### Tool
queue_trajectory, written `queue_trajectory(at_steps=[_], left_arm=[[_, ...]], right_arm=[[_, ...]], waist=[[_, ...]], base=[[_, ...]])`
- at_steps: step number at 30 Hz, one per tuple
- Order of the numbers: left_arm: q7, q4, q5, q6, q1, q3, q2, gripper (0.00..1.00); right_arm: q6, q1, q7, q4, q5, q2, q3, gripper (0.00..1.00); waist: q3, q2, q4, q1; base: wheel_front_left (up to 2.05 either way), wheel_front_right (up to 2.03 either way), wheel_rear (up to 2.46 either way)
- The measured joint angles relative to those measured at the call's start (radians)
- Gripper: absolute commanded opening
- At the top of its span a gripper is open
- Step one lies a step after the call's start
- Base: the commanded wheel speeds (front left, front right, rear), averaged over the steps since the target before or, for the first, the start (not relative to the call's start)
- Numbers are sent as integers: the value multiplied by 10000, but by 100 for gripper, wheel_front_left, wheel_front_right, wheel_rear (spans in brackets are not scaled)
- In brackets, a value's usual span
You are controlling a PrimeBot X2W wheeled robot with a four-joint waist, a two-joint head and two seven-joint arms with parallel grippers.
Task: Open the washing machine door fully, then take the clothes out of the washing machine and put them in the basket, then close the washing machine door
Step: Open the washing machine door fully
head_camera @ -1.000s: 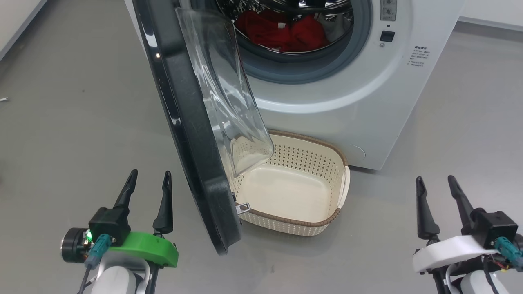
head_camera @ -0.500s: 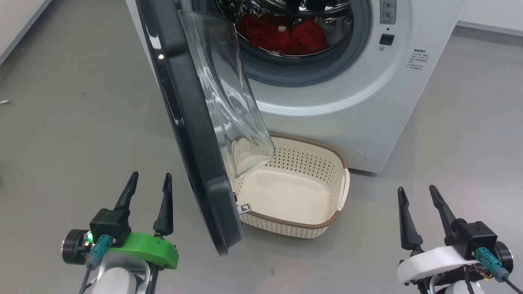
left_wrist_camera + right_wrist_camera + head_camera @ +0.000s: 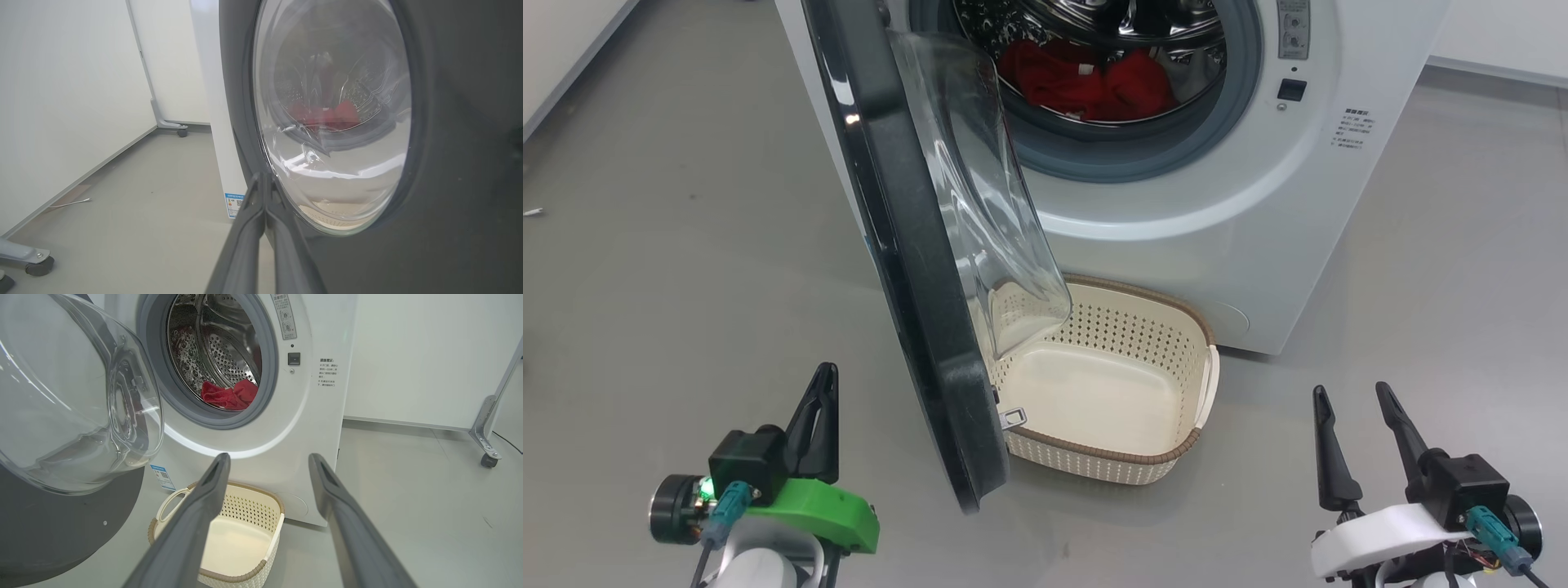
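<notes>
The white washing machine (image 3: 1192,204) stands ahead with the washing machine door (image 3: 907,269) swung partly out, its black rim edge-on and its clear bowl facing the drum. Red clothes (image 3: 1086,82) lie in the drum, also visible as clothes (image 3: 229,396). The cream basket (image 3: 1094,453) sits on the floor below the drum mouth, nothing in it. My left gripper (image 3: 823,377) is shut on nothing, left of the door's outer face, fingertips (image 3: 263,177) pressed together near the door (image 3: 449,122). My right gripper (image 3: 1349,394) is open at the lower right, fingers pointing forward, past the basket's right side.
Grey floor spreads on both sides of the machine. A wheeled frame leg (image 3: 171,127) and a caster (image 3: 37,263) stand by the white wall on the left, with a thin cable (image 3: 69,203) on the floor. Another frame leg (image 3: 486,445) stands right of the machine.
My left gripper has gone from open to shut. The right gripper sits lower and further left in the head view, and the whole view has shifted slightly, so the camera has moved.
</notes>
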Motion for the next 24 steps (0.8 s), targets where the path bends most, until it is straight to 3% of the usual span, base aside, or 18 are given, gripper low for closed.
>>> queue_trajectory(at_steps=[14,24], left_arm=[[0,-468,232,100,10,278,0,0],[0,-2742,717,268,-559,533,4,0]], right_arm=[[155,138,0,0,-295,174,-249,100],[307,151,0,2,-422,263,-345,100]], waist=[[-81,0,-11,0],[-165,0,23,0]], base=[[0,0,0],[0,0,0]])
